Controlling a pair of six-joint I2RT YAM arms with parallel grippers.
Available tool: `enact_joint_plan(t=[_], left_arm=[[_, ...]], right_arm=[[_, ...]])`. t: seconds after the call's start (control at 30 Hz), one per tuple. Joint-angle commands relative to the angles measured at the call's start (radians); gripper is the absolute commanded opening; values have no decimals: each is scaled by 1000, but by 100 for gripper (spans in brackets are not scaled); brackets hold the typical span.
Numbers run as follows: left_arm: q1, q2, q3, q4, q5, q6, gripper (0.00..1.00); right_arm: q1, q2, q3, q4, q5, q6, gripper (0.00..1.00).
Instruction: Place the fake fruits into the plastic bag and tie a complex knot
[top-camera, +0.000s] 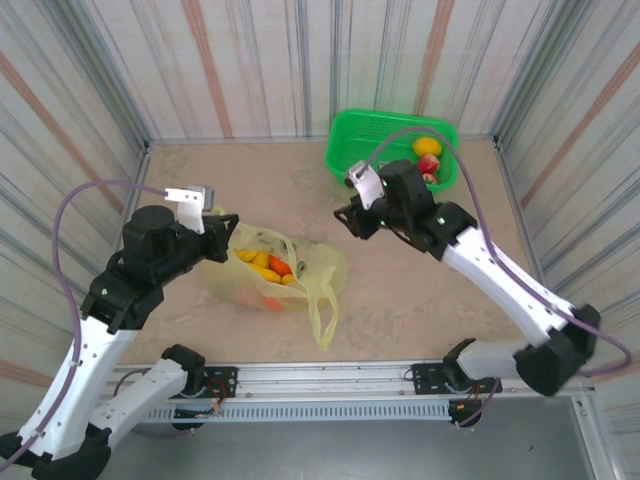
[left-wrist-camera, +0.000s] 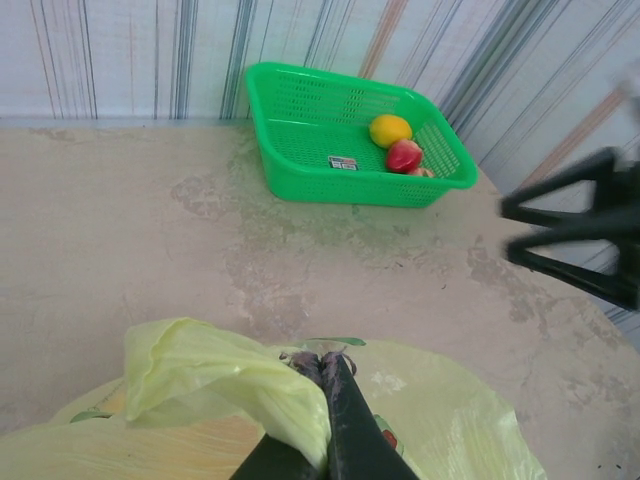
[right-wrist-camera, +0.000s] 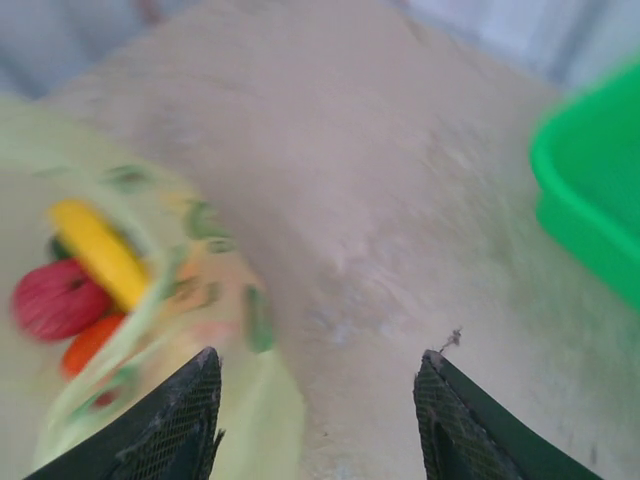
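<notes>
Green basket (left-wrist-camera: 300, 150) sits far right on the table (top-camera: 420, 290), beyond the right arm. Left claw (left-wrist-camera: 322, 362) reaches in high, clamped tight on the rim of the plastic bag (top-camera: 318, 268). Right claw (right-wrist-camera: 318, 360) hovers between bag and basket, half open, holding nothing. Bananas and red fruits (top-camera: 270, 264) lie in the bag. A lemon (left-wrist-camera: 390, 130) and a red fruit (left-wrist-camera: 403, 155) lie in the basket.

The plastic bag (top-camera: 325, 268) lay on the table (top-camera: 420, 290), left of centre, with fake fruits (top-camera: 268, 267) inside it and a handle loop (top-camera: 322, 322) trailing toward the near edge. The left gripper (top-camera: 222, 222) pinched the bag's left rim. The mesh basket (top-camera: 342, 150) stood at the far right, with a lemon (top-camera: 428, 147) and another fruit (top-camera: 431, 166) in its right end. The right gripper (top-camera: 350, 218) hung between bag and basket, touching neither.
</notes>
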Motion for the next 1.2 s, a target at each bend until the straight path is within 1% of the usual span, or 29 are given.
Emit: enact_joint_plan(t=[0.0,0.07,0.13,0.17,0.2,0.23,0.3,0.37,0.47,0.5,0.57,0.67,0.73,0.77,0.8,0.9,1.03,1.17], left_arm=[[-7,5,5,27,-14,34,0],[-5,5,-3,37,-17,35,0],[-6,4,-10,51,-8,34,0],[-6,4,-10,57,-5,32,0],[-6,5,-7,58,0,31,0],[-6,8,-1,59,2,31,0],[-5,11,8,55,2,32,0],[-6,13,13,49,0,38,0],[-5,14,12,37,-14,45,0],[-6,14,10,35,-15,49,0],[-5,11,7,33,-19,53,0],[-6,4,1,37,-30,55,0],[-6,4,0,38,-33,56,0],[-5,5,-2,38,-33,58,0],[-5,5,-3,39,-34,59,0],[-5,15,-3,48,-31,59,0],[-6,31,4,48,-27,63,0],[-6,35,2,52,-26,57,0]], right_arm=[[48,-90,-73,-21,-80,-332,54],[65,-102,-74,-5,-117,-292,55],[67,-91,-69,14,-200,-227,56],[73,-87,-74,15,-250,-224,55],[95,-89,-88,12,-290,-269,55],[133,-97,-111,-3,-284,-350,55],[223,-114,-144,-60,-215,-524,56],[295,-136,-162,-104,-172,-655,56],[400,-171,-174,-99,-77,-790,59],[428,-168,-170,-127,-16,-855,60],[449,-165,-159,-202,82,-969,60],[446,-191,-173,-241,147,-1083,63],[451,-201,-178,-274,193,-1164,64],[451,-200,-174,-288,219,-1187,72],[453,-204,-177,-294,234,-1208,77],[465,-209,-192,-290,256,-1233,77],[530,-190,-232,-284,309,-1247,76],[576,-175,-298,-186,336,-1251,77]])
